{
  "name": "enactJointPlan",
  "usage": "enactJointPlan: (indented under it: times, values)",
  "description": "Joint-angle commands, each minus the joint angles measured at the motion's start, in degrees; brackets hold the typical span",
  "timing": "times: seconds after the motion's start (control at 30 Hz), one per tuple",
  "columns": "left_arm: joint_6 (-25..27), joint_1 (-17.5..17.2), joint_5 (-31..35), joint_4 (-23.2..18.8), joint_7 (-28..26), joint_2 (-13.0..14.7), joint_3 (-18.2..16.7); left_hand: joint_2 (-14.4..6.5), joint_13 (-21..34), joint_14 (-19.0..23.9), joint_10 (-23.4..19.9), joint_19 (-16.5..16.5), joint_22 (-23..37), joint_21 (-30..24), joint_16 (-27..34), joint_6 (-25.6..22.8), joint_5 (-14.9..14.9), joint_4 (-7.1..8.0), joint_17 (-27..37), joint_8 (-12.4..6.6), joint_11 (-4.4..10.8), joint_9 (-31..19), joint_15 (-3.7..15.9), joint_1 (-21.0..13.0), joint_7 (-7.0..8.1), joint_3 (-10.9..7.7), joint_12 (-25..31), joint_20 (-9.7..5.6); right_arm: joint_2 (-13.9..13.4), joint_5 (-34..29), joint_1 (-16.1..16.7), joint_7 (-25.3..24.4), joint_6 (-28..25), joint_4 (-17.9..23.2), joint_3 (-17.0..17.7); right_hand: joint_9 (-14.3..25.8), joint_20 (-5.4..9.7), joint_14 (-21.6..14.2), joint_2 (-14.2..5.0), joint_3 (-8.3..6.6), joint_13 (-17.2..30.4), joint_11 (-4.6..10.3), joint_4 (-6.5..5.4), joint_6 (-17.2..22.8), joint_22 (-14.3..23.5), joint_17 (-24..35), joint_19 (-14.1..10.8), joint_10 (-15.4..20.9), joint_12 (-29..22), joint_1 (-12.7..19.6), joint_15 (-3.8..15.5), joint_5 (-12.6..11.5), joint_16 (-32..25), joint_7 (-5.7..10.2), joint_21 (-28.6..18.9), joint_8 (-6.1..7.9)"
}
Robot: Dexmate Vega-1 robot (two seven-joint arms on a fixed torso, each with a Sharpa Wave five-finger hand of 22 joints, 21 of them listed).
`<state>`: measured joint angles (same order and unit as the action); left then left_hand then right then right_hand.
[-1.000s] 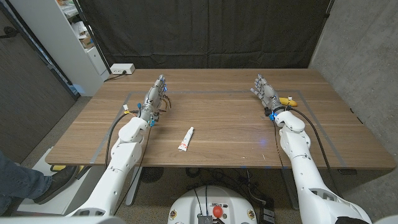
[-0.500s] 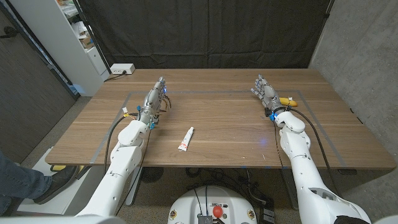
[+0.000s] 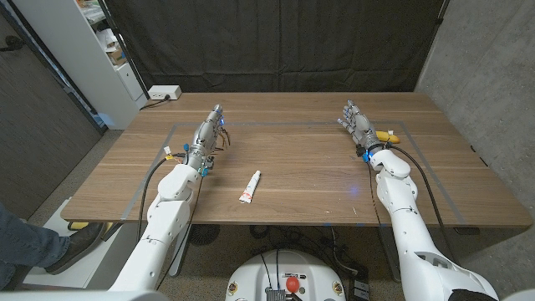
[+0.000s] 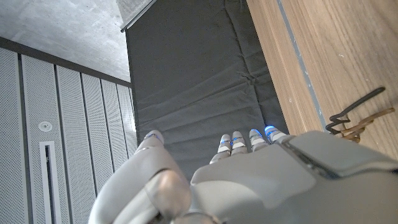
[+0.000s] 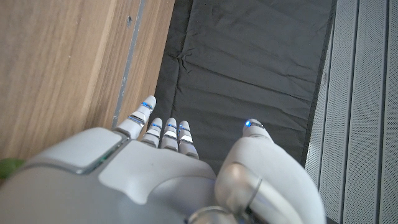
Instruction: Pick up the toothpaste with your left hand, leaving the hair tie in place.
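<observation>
Toothpaste (image 3: 251,187) lies on the worktop (image 3: 309,171), a small white tube with a red end, set slightly aslant near the front edge and roughly between our two arms. It sits free of everything else, well apart from both hands, which we judge leaves room for a grasp from above or from the side. We cannot make out a hair tie anywhere on the worktop from the head view; the left wrist view shows a dark bent wire-like thing (image 4: 354,117) lying on the wood just beside the left hand, but we cannot tell whether that is the hair tie or part of the hand's own cabling.

Our left robot hand (image 3: 206,139) is farther back on the worktop than the tube and to its left, fingers extended and pointing away from us. It holds nothing; from its wrist view the fingers (image 4: 238,142) reach out straight and close alongside one another, with the thumb set off to one side. Our right robot hand (image 3: 358,122) waits near the far right of the worktop, likewise stretched out and holding nothing, with a small yellow object (image 3: 387,135) just beside it.

We judge the pick has not begun: the left robot hand would need to come back and inward to reach the tube.
</observation>
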<state>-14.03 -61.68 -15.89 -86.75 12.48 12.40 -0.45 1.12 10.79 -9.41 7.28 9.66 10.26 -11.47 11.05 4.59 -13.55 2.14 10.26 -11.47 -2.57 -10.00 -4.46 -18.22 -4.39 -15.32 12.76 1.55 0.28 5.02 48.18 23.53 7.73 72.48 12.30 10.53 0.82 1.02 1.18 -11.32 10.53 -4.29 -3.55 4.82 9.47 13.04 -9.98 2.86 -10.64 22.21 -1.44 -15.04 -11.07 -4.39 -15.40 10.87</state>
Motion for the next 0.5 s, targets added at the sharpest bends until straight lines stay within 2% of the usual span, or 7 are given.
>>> enactJointPlan:
  times: [0.03,0.5]
  values:
    - [0.27,-2.22,3.11,-4.15,-1.45,0.88,0.67,-0.52,0.29,0.25,-0.17,3.56,0.23,-0.3,0.44,-0.47,0.21,-0.25,0.24,-0.13,-0.14,-0.26,0.1,-0.15,-0.32,-0.14,0.31,0.33,-0.04,0.12,-0.44,0.36,0.23,-0.57,0.21,0.23,-0.09,-0.08,-0.51,-0.16,0.27,-0.29,0.18,0.38,0.15,0.13,-0.6,0.09,-0.51,0.18,-0.03,-0.21,-0.41,-0.13,0.18,0.3]
    - [-1.36,-4.88,3.79,-5.6,-2.24,0.32,0.61,-0.83,0.29,0.44,-0.48,3.66,0.25,-0.24,0.36,-0.79,0.5,-0.51,0.23,-0.08,-0.15,-0.26,0.08,-0.41,-0.39,-0.28,0.31,0.52,-0.01,0.42,-0.46,0.83,0.68,-1.26,0.57,0.23,-0.11,-0.07,-0.58,-0.1,0.27,-0.11,0.24,0.42,0.15,0.0,-0.73,0.11,-0.51,0.11,-0.19,-0.21,-0.43,-0.14,0.5,0.3]
